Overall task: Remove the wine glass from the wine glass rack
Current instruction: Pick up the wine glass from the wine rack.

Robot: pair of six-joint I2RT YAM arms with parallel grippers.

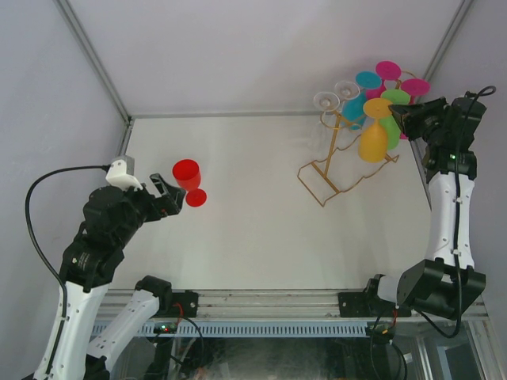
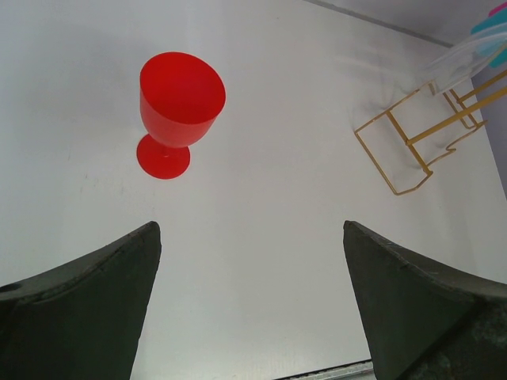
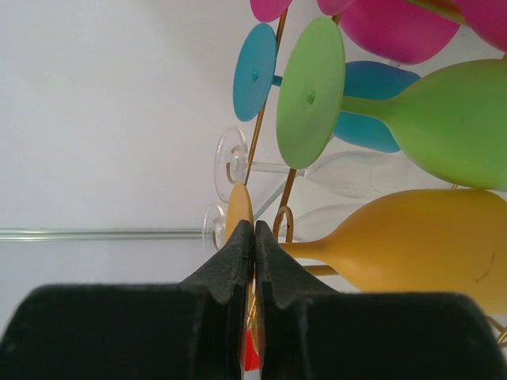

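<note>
Gold wire wine glass rack (image 1: 326, 149) stands far right on white tabletop (image 1: 253, 237), hung with other coloured goblets (image 3: 444, 119). Right tool (image 3: 253, 237) pressed together, pinching the foot of the hanging orange plastic wine glass (image 3: 420, 245). Left tool (image 2: 252, 229) spread wide near an upright red plastic goblet (image 2: 181, 99), not touching it.

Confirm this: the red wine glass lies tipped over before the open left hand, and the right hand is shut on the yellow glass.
Not quite: the red wine glass stands upright on its foot, as the left wrist view shows. The rest holds: open left hand, right hand shut on the yellow glass.
</note>
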